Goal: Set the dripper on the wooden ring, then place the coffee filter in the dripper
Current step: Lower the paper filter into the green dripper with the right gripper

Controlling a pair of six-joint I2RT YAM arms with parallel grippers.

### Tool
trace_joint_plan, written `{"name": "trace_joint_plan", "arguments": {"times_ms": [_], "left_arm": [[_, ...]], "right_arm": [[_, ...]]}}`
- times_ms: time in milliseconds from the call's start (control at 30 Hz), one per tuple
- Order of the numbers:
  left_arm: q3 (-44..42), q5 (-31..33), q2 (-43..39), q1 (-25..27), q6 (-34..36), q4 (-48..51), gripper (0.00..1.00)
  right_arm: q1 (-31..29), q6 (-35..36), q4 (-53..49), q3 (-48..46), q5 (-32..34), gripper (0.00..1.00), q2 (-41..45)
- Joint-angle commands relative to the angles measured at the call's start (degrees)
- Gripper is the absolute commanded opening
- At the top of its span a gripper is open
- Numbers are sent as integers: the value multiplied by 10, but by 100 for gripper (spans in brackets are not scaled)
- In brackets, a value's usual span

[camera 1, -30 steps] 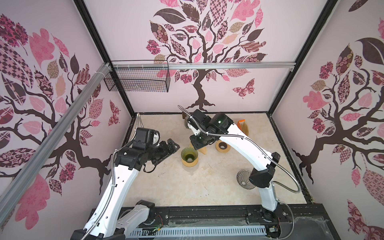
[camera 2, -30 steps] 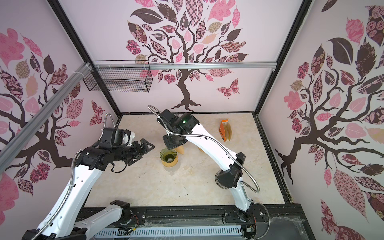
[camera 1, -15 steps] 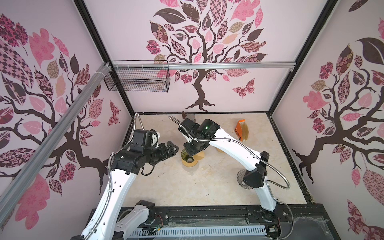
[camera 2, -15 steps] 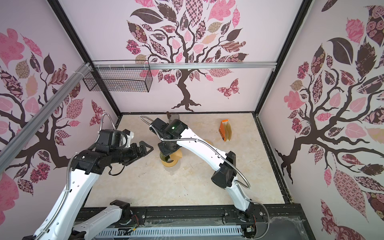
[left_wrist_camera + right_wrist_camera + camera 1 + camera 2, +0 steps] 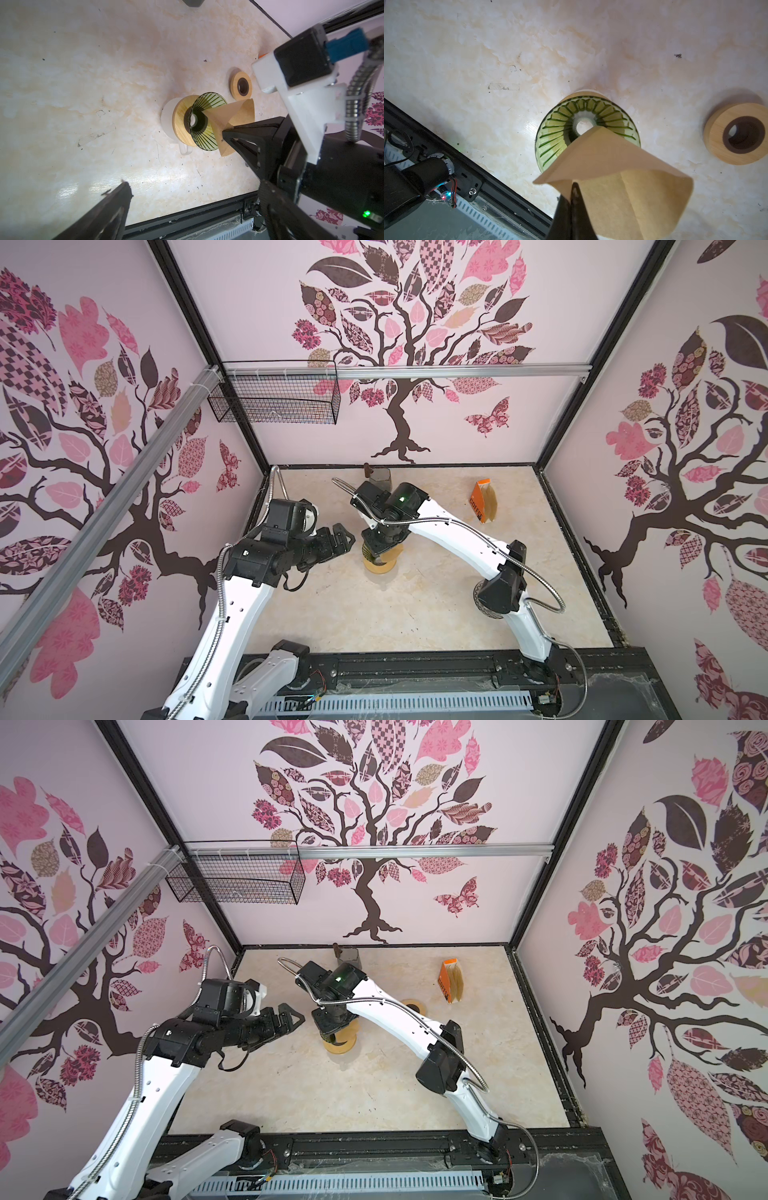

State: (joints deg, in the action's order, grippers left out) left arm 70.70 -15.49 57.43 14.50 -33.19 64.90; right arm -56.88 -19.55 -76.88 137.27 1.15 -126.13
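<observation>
While the brown paper coffee filter is pinched at its rim by the closed right gripper, its pointed tip is aimed into the mouth of the green ribbed glass dripper; contact cannot be told. The dripper is seated on a wooden collar atop a white mug. The left gripper is held spread wide and empty beside the dripper. A wooden ring is seen lying nearby.

The coffee filter, an opened tan paper cone, hangs point down, tip inside the mouth of the dripper. The dripper is ribbed green glass, upright.
</observation>
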Motion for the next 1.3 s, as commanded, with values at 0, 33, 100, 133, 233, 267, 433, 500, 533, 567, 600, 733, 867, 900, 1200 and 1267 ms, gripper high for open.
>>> {"name": "trace_joint_plan", "arguments": {"times_ms": [0, 33, 100, 133, 233, 267, 433, 500, 533, 567, 600, 733, 867, 900, 1200, 1267], "left_arm": [[2, 17, 9, -3, 7, 3, 98], [3, 19, 10, -2, 7, 5, 98], [9, 28, 13, -2, 9, 7, 98], [13, 35, 15, -3, 12, 9, 98], [25, 47, 18, -2, 14, 14, 98], [28, 51, 18, -3, 14, 17, 98], [16, 54, 15, -3, 1, 11, 98], [15, 52, 16, -3, 1, 13, 98], [17, 52, 18, -3, 4, 16, 98], [19, 50, 19, -3, 7, 18, 98], [21, 51, 19, -3, 9, 19, 98], [27, 58, 24, -3, 13, 28, 98], [29, 63, 26, -3, 12, 31, 98], [27, 63, 26, -3, 12, 30, 98], [30, 60, 32, -3, 14, 31, 98], [32, 61, 31, -3, 13, 32, 98]], "right_arm": [[-2, 8, 4, 4, -10, 0, -25], [-2, 12, 5, 4, -10, 0, -29], [-2, 17, 8, 4, -11, 0, -33], [-2, 19, 8, 4, -12, 0, -36], [-2, 26, 12, 5, -19, 0, -39], [-2, 27, 14, 5, -19, 0, -39], [-2, 31, 19, 7, -34, 0, -47], [-2, 30, 24, 3, -40, 0, -47], [-2, 30, 26, 1, -39, 0, -46], [-2, 29, 28, -1, -37, 0, -46], [-2, 29, 30, -3, -36, 0, -46], [-2, 27, 36, -7, -32, 0, -47], [-2, 27, 36, -7, -33, 3, -48], [-2, 27, 36, -7, -32, 4, -48], [-2, 29, 41, 6, -11, 26, -27], [-2, 29, 42, 7, -9, 30, -24]]}}
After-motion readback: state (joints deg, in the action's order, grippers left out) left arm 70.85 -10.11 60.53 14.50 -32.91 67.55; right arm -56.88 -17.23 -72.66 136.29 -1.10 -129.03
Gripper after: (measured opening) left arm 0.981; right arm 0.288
